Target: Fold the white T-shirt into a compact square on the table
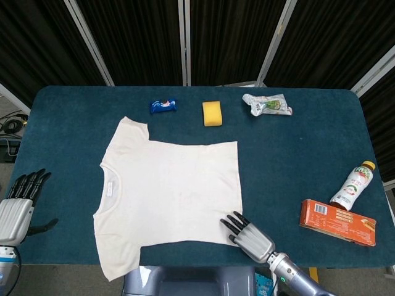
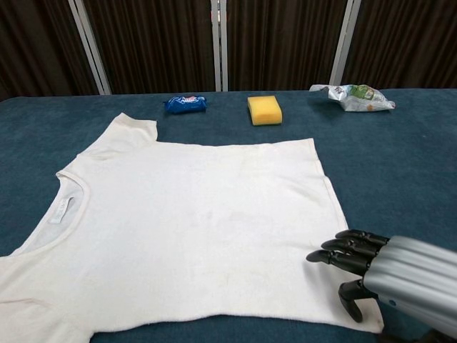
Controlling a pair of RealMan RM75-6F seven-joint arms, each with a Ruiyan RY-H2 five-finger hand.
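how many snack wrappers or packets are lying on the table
2: a blue wrapper near the far edge left of the yellow sponge, and a crumpled white-green packet right of it.

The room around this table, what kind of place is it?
Probably a robot test lab, not a home: dark curtains in metal frames behind a blue-covered table, a white T-shirt laid flat, and a metal robot right hand.
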